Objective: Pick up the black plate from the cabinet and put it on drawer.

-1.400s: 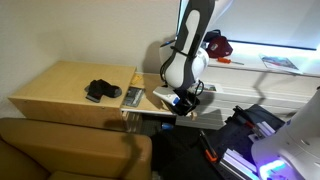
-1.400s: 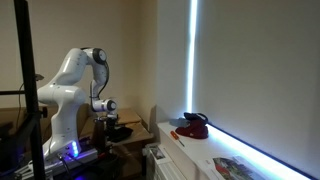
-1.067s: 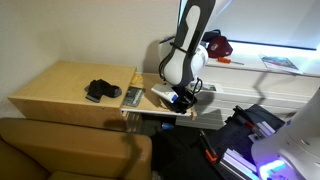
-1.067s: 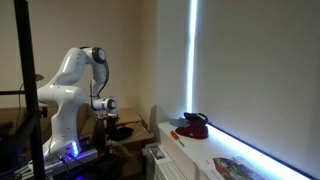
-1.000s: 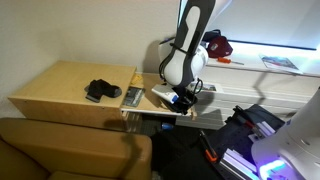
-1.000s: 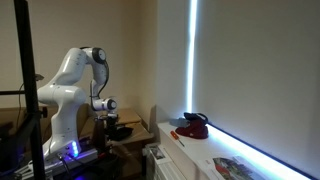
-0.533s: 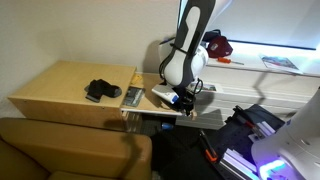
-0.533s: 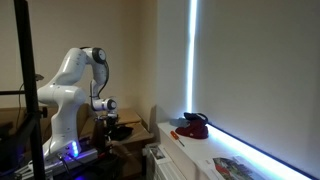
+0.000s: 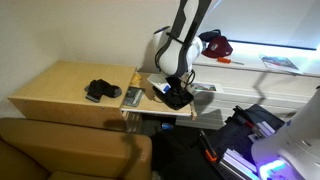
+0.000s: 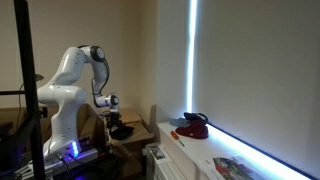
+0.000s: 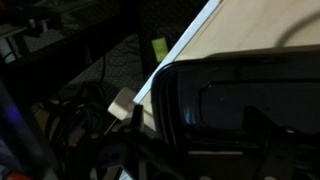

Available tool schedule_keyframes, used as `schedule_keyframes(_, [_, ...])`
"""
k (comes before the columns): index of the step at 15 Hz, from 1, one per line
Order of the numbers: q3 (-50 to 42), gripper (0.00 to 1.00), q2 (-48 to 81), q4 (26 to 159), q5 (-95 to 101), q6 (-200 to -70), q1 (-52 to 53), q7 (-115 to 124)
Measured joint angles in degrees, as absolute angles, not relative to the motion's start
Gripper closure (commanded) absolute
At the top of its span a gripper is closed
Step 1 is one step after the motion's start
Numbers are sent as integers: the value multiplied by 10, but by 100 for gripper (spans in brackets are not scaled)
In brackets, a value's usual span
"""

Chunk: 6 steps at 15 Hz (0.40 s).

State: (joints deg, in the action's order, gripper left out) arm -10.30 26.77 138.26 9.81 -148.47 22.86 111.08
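The black plate (image 9: 179, 99) lies flat on the pulled-out light-wood drawer (image 9: 150, 104), which sticks out past the cabinet (image 9: 65, 85) and its broad pale top. My gripper (image 9: 166, 89) hangs just above the plate, open, with nothing in it. In the wrist view the plate (image 11: 235, 100) fills the lower right on the drawer panel (image 11: 255, 25). My dark fingers (image 11: 137, 118) stand apart on either side of its near rim, with the gripper (image 11: 195, 140) over it. In an exterior view the gripper (image 10: 118, 119) is above the plate (image 10: 121, 131).
A small lumpy black object (image 9: 97, 91) lies on the cabinet top, and a narrow remote-like strip (image 9: 131, 96) on the drawer. A white counter (image 9: 250, 62) holds a red-and-black item (image 9: 212, 44) and papers. A brown sofa back (image 9: 70, 150) stands in front. Cables (image 11: 70, 110) lie below the drawer edge.
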Motion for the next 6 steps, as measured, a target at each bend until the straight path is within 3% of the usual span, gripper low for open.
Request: schedule_keyframes(6, [-76, 0, 148, 1411, 174, -1302, 218, 1080])
